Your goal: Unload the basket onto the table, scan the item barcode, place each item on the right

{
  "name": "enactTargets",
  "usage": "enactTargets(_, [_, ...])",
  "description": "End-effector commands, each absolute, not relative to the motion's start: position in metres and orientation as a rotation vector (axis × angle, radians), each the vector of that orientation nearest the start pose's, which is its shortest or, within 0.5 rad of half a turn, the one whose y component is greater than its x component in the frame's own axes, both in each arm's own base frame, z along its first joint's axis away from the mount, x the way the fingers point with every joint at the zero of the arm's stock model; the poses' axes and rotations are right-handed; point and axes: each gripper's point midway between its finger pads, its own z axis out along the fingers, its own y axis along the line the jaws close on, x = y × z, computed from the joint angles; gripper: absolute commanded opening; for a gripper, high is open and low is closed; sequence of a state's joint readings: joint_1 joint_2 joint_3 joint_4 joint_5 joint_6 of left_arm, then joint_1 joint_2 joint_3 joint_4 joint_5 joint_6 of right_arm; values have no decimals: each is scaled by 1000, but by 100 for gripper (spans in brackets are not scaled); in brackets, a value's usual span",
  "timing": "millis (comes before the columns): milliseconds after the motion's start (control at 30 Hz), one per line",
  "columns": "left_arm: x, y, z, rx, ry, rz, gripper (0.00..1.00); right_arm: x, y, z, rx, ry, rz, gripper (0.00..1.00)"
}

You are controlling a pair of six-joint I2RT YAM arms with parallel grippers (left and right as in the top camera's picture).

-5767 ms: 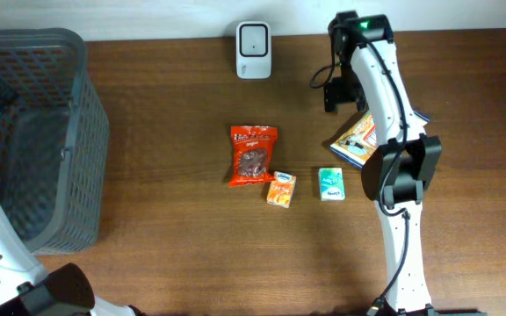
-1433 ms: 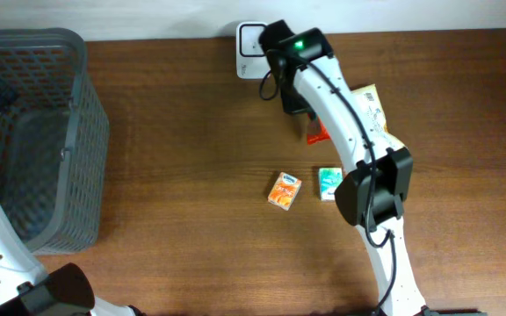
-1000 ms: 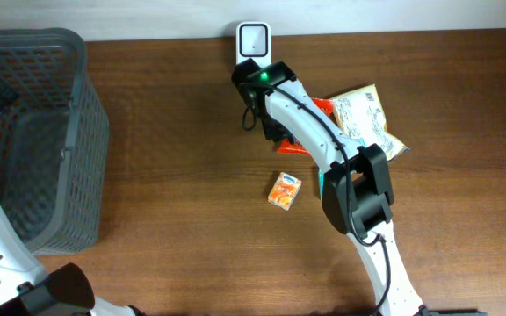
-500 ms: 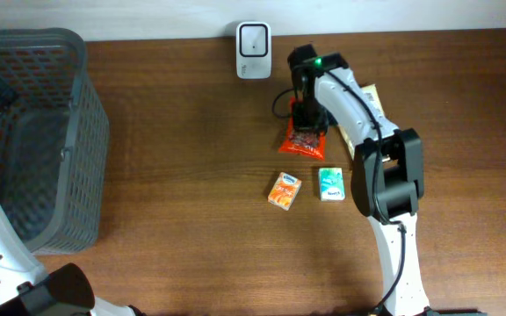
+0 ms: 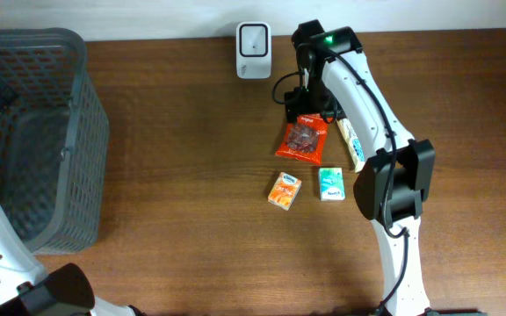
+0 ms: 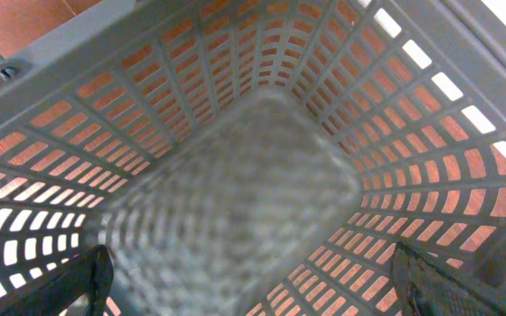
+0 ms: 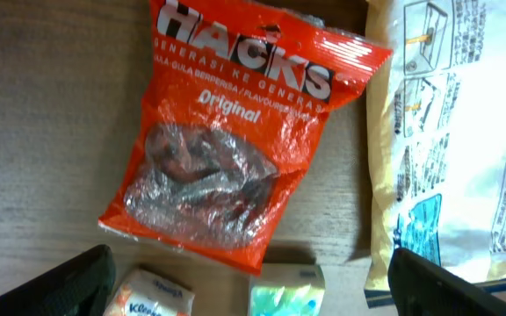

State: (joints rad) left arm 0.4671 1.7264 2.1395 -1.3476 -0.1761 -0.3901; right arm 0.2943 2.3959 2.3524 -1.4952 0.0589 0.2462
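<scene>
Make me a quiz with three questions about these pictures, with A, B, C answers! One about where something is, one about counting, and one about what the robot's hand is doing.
1. Where is the red sweet bag?
A) inside the basket
B) flat on the table, beside the yellow packet
C) on top of the scanner

2. How many small packs lie on the table near the red sweet bag?
A) one
B) two
C) five

3. What is the right gripper doing?
A) squeezing the red sweet bag
B) open above the red sweet bag, holding nothing
C) shut on a small pack

Answers:
1 B: the bag lies on the wood next to the yellow packet.
2 B: there is an orange pack and a green pack.
3 B: its jaws stand wide apart and the bag lies free below.
</scene>
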Motion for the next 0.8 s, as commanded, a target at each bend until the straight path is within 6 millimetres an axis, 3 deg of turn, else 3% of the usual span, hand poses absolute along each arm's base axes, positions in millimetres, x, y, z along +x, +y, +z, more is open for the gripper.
enactTargets(0, [348,211,333,-1120,2235,254,99,447,120,67,-43,3172,-25,99])
enactTargets(67, [348,211,333,-1120,2235,254,99,437,129,55,-31,3222,76,99])
enactTargets(233, [348,211,333,-1120,2235,254,99,435,133,24,-30,3233,122,99])
enactTargets(367, [348,211,333,-1120,2235,254,99,431,145,11,-30,3239,230,99])
enactTargets(433, [348,211,333,-1120,2235,254,99,430,158,12,-66,3234,327,99])
enactTargets(500, [348,211,333,-1120,2235,254,99,426,193,20,-265,3182,602,99])
enactTargets(600, [348,211,333,-1120,2235,254,99,421,223,22,-364,3145,642,99])
enactTargets(633, [348,211,333,-1120,2235,254,99,422,226,21,-373,3138,610,99])
enactTargets(667, [348,211,333,-1120,2235,254,99,427,220,24,-275,3152,544,99])
enactTargets(767, [348,211,333,-1120,2235,254,99,440,200,49,-198,3143,519,99])
